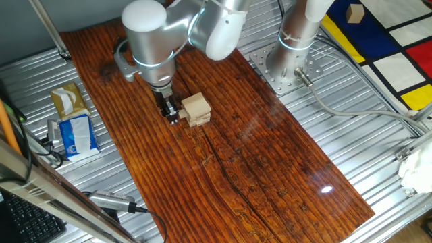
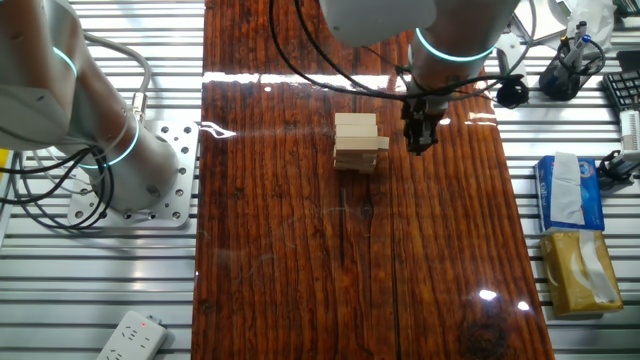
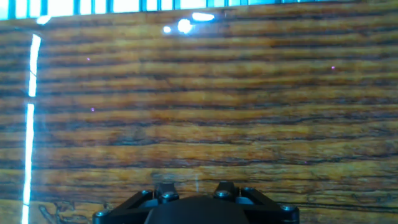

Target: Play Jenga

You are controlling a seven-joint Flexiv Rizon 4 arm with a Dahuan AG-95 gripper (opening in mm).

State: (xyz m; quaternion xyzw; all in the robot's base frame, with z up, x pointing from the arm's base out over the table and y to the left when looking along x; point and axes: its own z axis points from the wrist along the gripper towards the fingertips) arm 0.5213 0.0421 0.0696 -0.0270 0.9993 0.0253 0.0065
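- I am hanging my claw (image 2: pixel 417 141) just beside the Jenga (image 2: pixel 357 142) stack, fingers looking narrow and holding nothing.
- One block is jutting out; pulling it free is still waiting.

Two opposed overheads, close, blurry hand view

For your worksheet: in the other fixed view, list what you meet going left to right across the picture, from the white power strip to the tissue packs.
White power strip → my own arm's base plate → Jenga stack → claw → blue tissue pack and yellow tissue pack, the blue one above the yellow one.
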